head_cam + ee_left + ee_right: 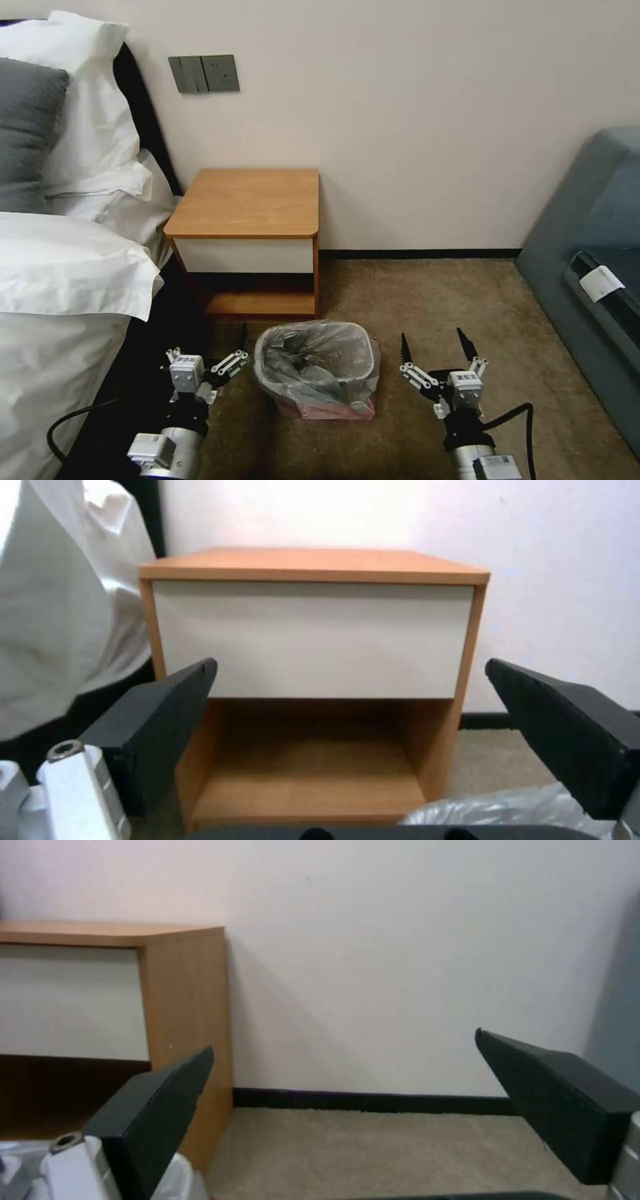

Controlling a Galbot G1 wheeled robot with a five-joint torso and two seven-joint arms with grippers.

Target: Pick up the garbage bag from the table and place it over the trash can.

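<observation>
the thin, crinkly, translucent grey plastic garbage bag [313, 363] lines the small beige trash can [363, 353], its mouth folded over the rolled rim and its pinkish-red edge bunched low around the bin's base on the brown carpet [433, 300]. the bag's slack middle sags in folds inside the bin. the bin stands on the floor just in front of the small square nightstand table [250, 200], whose orange-brown wood top is bare above a white drawer front and a low wooden shelf. a corner of the bag [507, 805] shows in the left wrist view beside the table [313, 635], and the table's side panel [187, 1040] stands against the pale wall in the right wrist view. a white-sheeted bed [67, 267] crowds the table's left side; open carpet runs to the right as far as a grey-blue upholstered seat [593, 253]. the left gripper [243, 343] hangs low just left of the bin, near its rim, its black fingers spread apart and holding nothing. the right gripper [435, 341] hangs at a similar height right of the bin, a little farther off, fingers likewise spread wide and empty.
</observation>
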